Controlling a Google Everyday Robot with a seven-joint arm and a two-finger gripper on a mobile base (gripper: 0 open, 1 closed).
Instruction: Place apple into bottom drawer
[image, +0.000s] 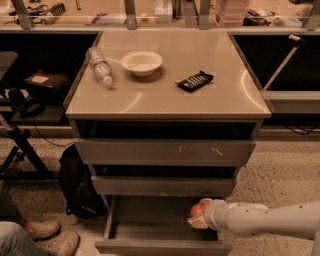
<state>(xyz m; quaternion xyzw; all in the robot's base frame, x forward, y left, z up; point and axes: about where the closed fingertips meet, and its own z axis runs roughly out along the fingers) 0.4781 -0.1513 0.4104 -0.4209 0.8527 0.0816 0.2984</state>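
- The end effector is gripping the apple at its tip.
- The bottom drawer is standing open, just below and left of the end effector.
- Carrying is looking done; 1 step is remaining: lowering and releasing the apple inside.

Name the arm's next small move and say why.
Probably lower the claw a little and ease it left, toward the middle of the bottom drawer, before releasing. It holds the apple near the open drawer's right side, apparently above its floor, so letting go now might send the apple rolling or bouncing.
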